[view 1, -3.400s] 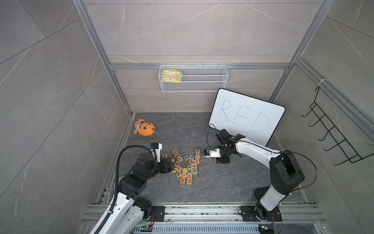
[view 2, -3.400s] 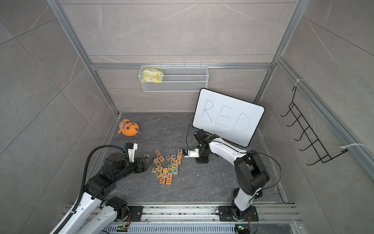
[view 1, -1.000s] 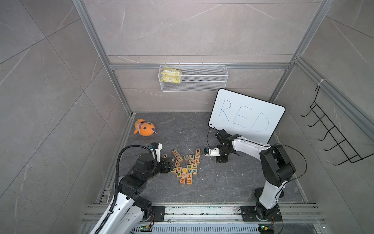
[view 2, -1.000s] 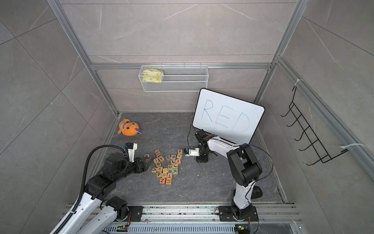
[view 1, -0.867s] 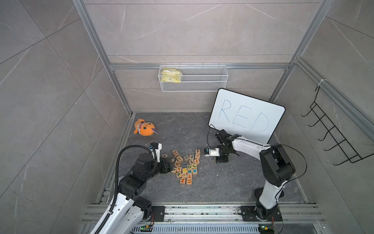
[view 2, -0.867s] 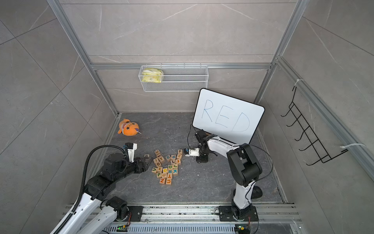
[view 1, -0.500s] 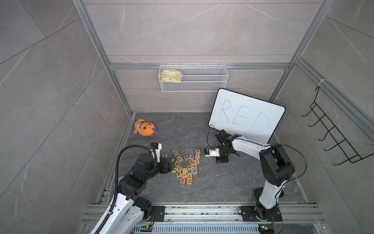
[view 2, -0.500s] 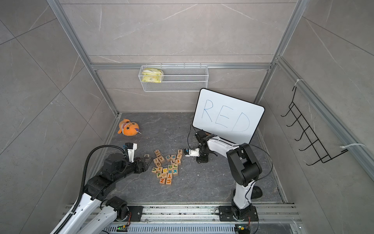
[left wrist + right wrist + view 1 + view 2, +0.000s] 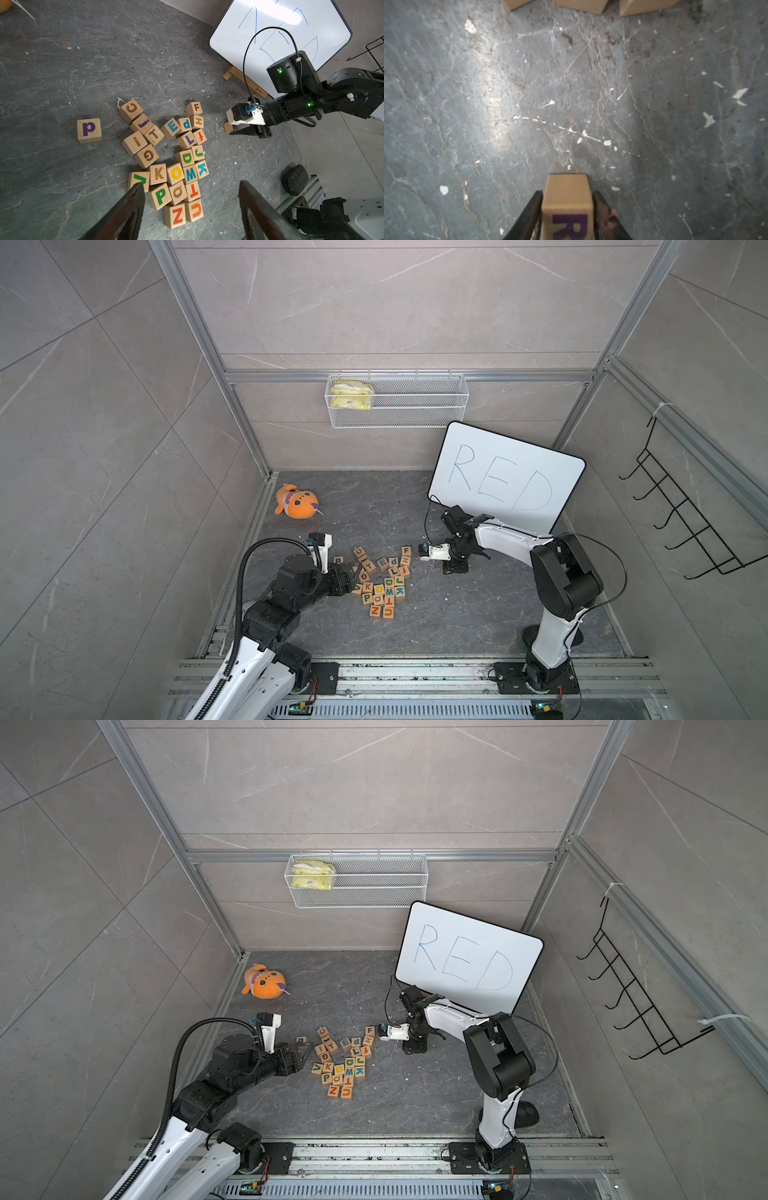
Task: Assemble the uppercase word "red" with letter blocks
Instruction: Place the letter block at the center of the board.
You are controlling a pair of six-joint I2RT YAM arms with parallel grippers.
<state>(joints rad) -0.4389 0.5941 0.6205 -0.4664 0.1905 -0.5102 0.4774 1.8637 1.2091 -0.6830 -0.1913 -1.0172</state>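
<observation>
A: Looking at your right wrist view, the R block point(image 9: 566, 199) is pale wood with a purple capital, pinched between the right jaws low by the tabletop point(image 9: 571, 93).

B: Your left wrist view shows only its bare side, near the pile point(image 9: 159, 173); your left jaws stand parted, empty.

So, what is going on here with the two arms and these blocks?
The right gripper is shut on the R block, low by the floor in front of the whiteboard. The left gripper hangs open beside the pile, where the E block and D block lie among other letters.
</observation>
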